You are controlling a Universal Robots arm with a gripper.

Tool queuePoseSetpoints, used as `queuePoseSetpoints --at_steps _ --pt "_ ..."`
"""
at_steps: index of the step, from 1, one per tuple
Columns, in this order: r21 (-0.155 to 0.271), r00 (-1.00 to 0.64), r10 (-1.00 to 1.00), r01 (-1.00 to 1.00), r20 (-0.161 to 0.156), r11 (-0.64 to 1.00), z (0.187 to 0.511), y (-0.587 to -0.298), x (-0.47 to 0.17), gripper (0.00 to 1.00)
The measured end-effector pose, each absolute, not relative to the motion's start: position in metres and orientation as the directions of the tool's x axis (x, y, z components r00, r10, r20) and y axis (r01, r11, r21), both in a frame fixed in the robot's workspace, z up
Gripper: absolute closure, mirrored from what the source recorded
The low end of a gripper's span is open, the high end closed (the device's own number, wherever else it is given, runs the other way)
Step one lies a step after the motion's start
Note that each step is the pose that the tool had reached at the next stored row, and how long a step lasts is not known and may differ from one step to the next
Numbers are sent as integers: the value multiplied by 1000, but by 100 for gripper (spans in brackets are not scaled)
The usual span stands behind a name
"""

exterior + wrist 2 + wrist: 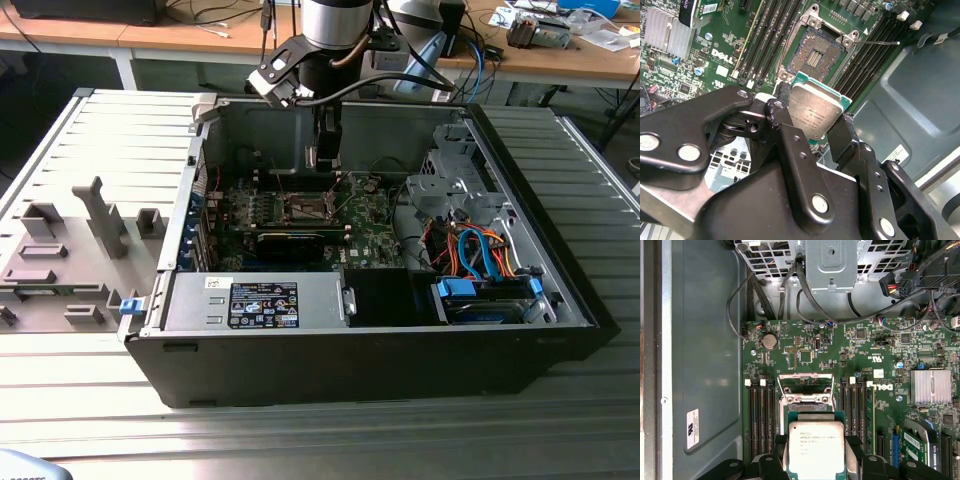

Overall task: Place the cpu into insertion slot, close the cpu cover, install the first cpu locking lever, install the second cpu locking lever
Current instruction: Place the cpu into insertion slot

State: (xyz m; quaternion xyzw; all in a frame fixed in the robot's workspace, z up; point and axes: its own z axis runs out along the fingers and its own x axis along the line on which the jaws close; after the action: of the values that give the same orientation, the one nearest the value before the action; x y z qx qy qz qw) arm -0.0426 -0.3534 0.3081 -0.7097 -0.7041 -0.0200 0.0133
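Gripping a small flat square chip with a pale silver-grey metal face, the cpu (816, 111), by two opposite edges, the matte black gripper (811, 130) is clamped on it, holding it clear of the insertion slot (816, 55), a metal-rimmed square socket with a dark centre on the green circuit board (705, 65)

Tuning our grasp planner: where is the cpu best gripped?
By two opposite thin edges, coming in from the sides. The cpu is a flat square plate, and the gripper pinches it that way, leaving its silver face uncovered.
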Motion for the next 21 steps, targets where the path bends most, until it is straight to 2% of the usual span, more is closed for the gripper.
queuePoseSetpoints --at_steps 21 --pt "9 21 999 1000 47 -21 308 -353 -43 46"
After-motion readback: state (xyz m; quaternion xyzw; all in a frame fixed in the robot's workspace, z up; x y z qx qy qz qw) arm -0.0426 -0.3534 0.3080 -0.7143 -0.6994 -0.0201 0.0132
